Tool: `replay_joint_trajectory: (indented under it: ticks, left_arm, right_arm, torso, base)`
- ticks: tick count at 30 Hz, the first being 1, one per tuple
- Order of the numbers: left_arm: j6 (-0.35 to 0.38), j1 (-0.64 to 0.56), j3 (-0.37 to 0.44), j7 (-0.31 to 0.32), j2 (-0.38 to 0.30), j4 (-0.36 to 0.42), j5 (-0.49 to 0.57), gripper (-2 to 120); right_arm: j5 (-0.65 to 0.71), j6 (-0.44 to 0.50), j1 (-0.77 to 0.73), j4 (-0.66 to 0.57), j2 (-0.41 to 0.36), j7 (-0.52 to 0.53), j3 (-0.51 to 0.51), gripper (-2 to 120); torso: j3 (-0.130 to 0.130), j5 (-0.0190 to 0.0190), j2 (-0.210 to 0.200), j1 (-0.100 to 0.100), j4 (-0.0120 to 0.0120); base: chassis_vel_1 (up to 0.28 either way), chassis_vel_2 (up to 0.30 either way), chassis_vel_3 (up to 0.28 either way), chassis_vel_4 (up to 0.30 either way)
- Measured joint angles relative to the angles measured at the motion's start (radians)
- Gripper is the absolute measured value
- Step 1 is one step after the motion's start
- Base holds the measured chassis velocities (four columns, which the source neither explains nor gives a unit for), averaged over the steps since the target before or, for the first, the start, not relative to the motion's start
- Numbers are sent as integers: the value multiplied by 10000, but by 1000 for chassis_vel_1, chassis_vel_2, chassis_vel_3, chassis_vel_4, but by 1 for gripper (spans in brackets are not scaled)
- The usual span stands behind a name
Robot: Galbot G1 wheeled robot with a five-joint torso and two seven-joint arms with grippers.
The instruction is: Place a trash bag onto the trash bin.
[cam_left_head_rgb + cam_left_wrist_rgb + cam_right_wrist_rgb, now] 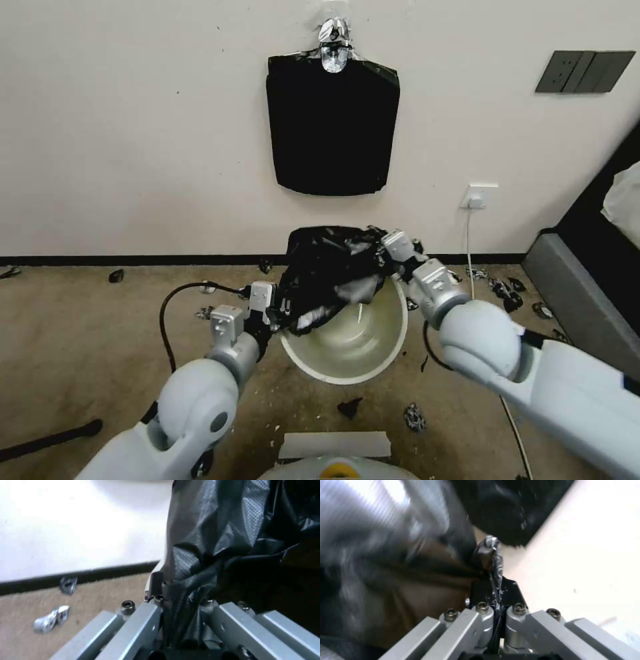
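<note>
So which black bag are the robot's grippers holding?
The crinkly trash bag over the white trash bin, pinched by the left gripper and right gripper. The flat black slab hangs untouched on the wall.

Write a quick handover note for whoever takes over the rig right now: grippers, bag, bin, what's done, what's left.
Left gripper: jaws shut on the crinkled glossy black plastic trash bag, at the left rim of the bin.
Right gripper: jaws shut on the bag's other edge, at the far right rim.
Round white plastic trash bin: upright on the floor, its near rim and inside bare.
Done: bag held between both arms above the bin's far side.
Left: spread the bag over the rim.
</note>
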State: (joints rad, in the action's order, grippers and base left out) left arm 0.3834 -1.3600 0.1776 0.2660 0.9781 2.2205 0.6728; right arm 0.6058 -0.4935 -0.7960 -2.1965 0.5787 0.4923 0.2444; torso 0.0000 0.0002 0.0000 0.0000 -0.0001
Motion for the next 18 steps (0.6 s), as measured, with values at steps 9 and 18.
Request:
replay_joint_trajectory:
  ticks: [9, 18]
  left_arm:
    - [-1593, -427, 945, -1511, 89, -16, 903, 3]
    - [-1911, -853, 1800, -983, 403, 330, 2238, 3]
  right_arm:
    - [1061, 358, -945, -429, -2019, -1691, -788, 0]
    - [901, 902, -1269, -357, -2162, -2633, -721, 0]
  torso:
    - [0, -3, 0, 0, -1]
    - [-1, -2, 0, 0, -1]
  base:
    - [0, 0, 0, 0]
    - [0, 0, 0, 0]
